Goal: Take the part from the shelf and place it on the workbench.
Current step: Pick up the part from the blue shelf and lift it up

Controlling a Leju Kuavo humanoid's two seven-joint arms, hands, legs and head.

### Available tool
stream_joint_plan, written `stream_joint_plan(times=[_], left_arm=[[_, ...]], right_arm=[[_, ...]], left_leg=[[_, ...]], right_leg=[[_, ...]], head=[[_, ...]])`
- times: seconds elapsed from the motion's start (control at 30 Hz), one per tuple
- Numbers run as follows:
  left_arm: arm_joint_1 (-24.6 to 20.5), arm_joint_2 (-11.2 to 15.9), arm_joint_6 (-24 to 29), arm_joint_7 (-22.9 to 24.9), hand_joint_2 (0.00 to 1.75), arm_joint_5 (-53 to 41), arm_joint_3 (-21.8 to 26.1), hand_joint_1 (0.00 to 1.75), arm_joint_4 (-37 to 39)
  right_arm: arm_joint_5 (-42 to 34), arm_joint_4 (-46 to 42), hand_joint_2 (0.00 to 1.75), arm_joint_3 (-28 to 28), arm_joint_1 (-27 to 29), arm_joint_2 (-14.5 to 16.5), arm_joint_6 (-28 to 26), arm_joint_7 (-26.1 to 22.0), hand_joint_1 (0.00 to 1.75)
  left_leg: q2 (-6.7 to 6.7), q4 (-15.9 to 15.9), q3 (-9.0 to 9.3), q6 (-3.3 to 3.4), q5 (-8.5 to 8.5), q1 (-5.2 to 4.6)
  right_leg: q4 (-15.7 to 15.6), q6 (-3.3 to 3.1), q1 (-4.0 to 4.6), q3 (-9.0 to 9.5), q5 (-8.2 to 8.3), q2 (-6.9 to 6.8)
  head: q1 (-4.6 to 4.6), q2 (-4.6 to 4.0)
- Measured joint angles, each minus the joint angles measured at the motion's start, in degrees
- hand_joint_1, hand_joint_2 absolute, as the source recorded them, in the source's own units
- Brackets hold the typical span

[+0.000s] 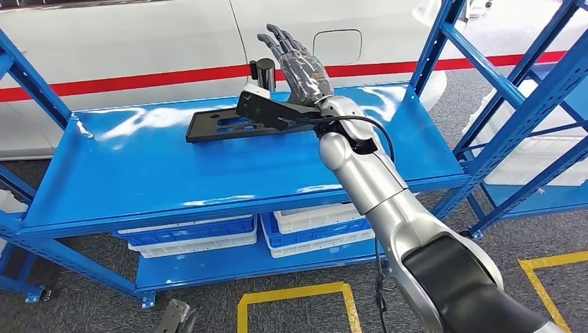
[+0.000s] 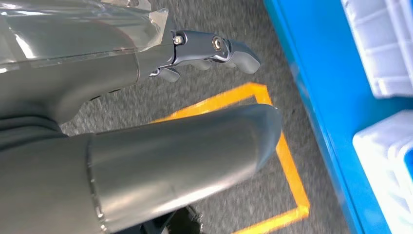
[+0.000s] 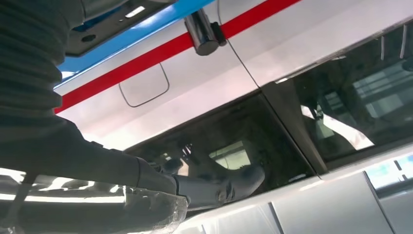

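Right hand (image 1: 299, 64), fingers spread and empty, hovers above the black part (image 1: 229, 125) on the blue shelf (image 1: 139, 173); left hand (image 2: 204, 53) open, empty.

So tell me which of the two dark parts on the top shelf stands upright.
The small black cylinder beside the right hand stands upright; the long black plate lies flat on the blue shelf.

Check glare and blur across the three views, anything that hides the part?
Head view: sharp; white glare streaks on the blue shelf top, the black part still clear beside the right hand. Left wrist view: soft motion blur on the floor and white bins, left hand readable. Right wrist view: reflections in the car window; part mostly cropped.
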Motion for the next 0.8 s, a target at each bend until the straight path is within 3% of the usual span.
stream_joint_plan(times=[0.07,0.17,0.3,0.33,0.37,0.4,0.43,0.5,0.63,0.7,0.8], left_arm=[[0.06,-0.04,-0.01,-0.01,0.00,-0.04,0.02,0.00,0.01],[0.12,-0.04,0.00,-0.02,0.00,-0.30,0.03,0.00,-0.01],[0.26,-0.03,0.01,0.02,0.00,-0.89,0.03,0.00,0.01],[0.33,-0.02,0.01,0.06,0.00,-1.03,0.03,0.00,0.01],[0.38,0.01,0.01,0.12,0.00,-1.15,0.03,0.00,0.01],[0.40,0.05,0.01,0.18,0.00,-1.21,0.03,0.00,0.01],[0.40,0.10,0.01,0.26,0.00,-1.30,0.03,0.00,0.01],[0.36,0.18,0.01,0.45,0.00,-1.50,0.03,0.00,0.01],[0.35,0.16,-0.08,1.01,0.00,-2.12,0.04,0.00,-0.01],[0.17,0.16,-0.11,1.35,0.00,-2.33,0.07,0.00,-0.01],[-0.01,0.18,-0.14,1.69,0.00,-2.61,0.12,0.00,0.00]], right_arm=[[-0.06,-0.18,1.75,0.08,-0.02,-0.10,0.10,0.07,0.00],[-0.12,-0.64,1.75,0.16,-0.06,-0.24,0.16,0.33,0.00],[-0.28,-0.90,1.75,0.26,0.19,-0.35,0.31,0.56,0.00],[-0.33,-0.94,1.75,0.27,0.41,-0.40,0.37,0.63,0.00],[-0.38,-1.00,1.75,0.27,0.57,-0.45,0.43,0.70,0.00],[-0.43,-1.08,1.75,0.27,0.67,-0.48,0.48,0.77,0.00],[-0.47,-1.17,1.75,0.27,0.70,-0.51,0.50,0.82,0.00],[-0.57,-1.29,1.75,0.28,0.66,-0.57,0.54,0.95,0.00],[-1.00,-1.37,1.75,0.29,0.51,-0.75,0.45,1.01,0.00],[-1.42,-1.34,1.75,0.30,0.11,-0.90,0.31,0.90,0.00],[-1.77,-1.10,1.75,0.40,-0.07,-1.09,0.10,0.78,0.00]], left_leg=[[-0.01,0.41,0.28,-0.56,-0.23,0.04],[0.27,3.47,-0.85,-1.60,-1.27,0.33],[0.61,15.42,-9.05,-3.21,-5.64,1.37],[0.69,15.86,-10.18,-3.50,-5.62,1.63],[0.78,14.17,-10.20,-3.70,-4.21,1.87],[0.88,10.77,-9.24,-3.78,-1.67,2.06],[1.00,6.56,-7.80,-3.74,1.28,2.18],[1.13,0.76,-5.51,-3.21,3.89,2.02],[0.93,-0.89,-3.76,-1.04,3.78,1.56],[0.89,-1.00,-2.92,-0.28,3.90,1.55],[0.79,-0.95,-2.47,0.04,3.35,1.45]], right_leg=[[-0.83,-1.35,0.13,0.65,0.09,0.07],[-1.22,-2.50,-0.61,2.50,0.17,0.10],[-1.27,-3.05,-0.79,3.78,-0.80,0.14],[-1.25,-2.92,-0.84,4.08,-1.12,0.20],[-1.21,-2.77,-0.90,4.45,-1.46,0.26],[-1.17,-2.55,-0.97,4.87,-1.84,0.31],[-1.13,-2.28,-1.01,5.28,-2.22,0.36],[-1.11,-1.57,-0.90,5.77,-2.92,0.46],[0.18,0.16,-0.56,6.05,-3.41,0.48],[4.37,0.09,-0.72,3.81,-5.22,0.39],[14.44,-0.09,-0.94,-2.76,-8.52,0.36]], head=[[0.03,0.00],[0.12,0.00],[0.14,0.00],[0.14,0.00],[0.13,0.00],[0.12,0.00],[0.11,0.00],[0.10,0.00],[0.17,0.00],[0.29,0.00],[0.40,0.00]])
